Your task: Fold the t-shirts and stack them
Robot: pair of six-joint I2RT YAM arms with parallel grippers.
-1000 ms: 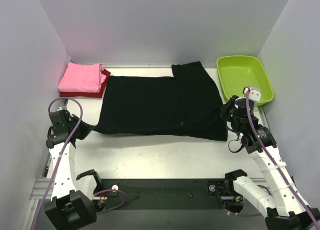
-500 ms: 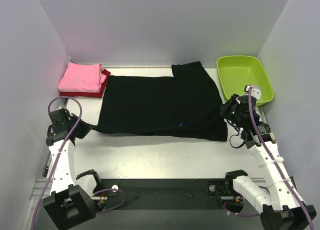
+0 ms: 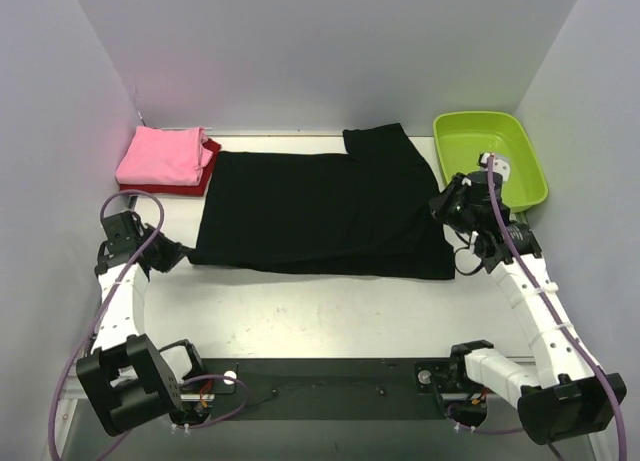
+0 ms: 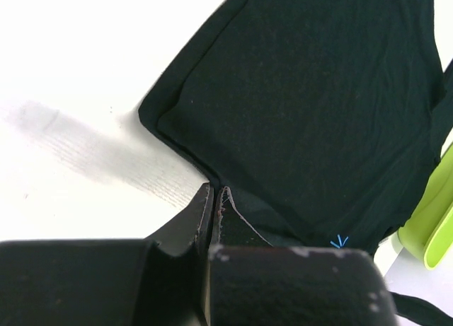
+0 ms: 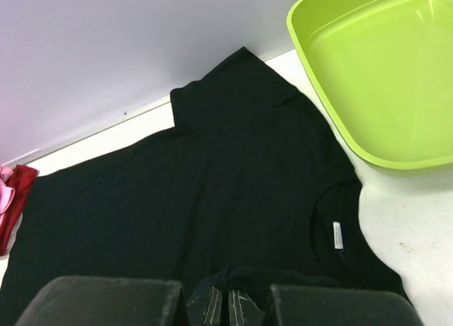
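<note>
Black t-shirt (image 3: 320, 211) spread flat, left gripper (image 4: 216, 197) and right gripper (image 5: 227, 298) each pinched shut on its near corners; apparently mid-fold, both should next carry that edge across evenly.

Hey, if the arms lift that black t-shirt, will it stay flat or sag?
Probably sags: the black t-shirt is thin cloth, creasing where the left gripper and right gripper pinch it. Likely light; small pinches hold it. Unlikely to roll.

I count three t-shirts: one pink t-shirt (image 3: 160, 156), one dark red t-shirt (image 3: 207, 173), one black t-shirt (image 3: 320, 211); one lime-green tub (image 3: 475, 146).
</note>
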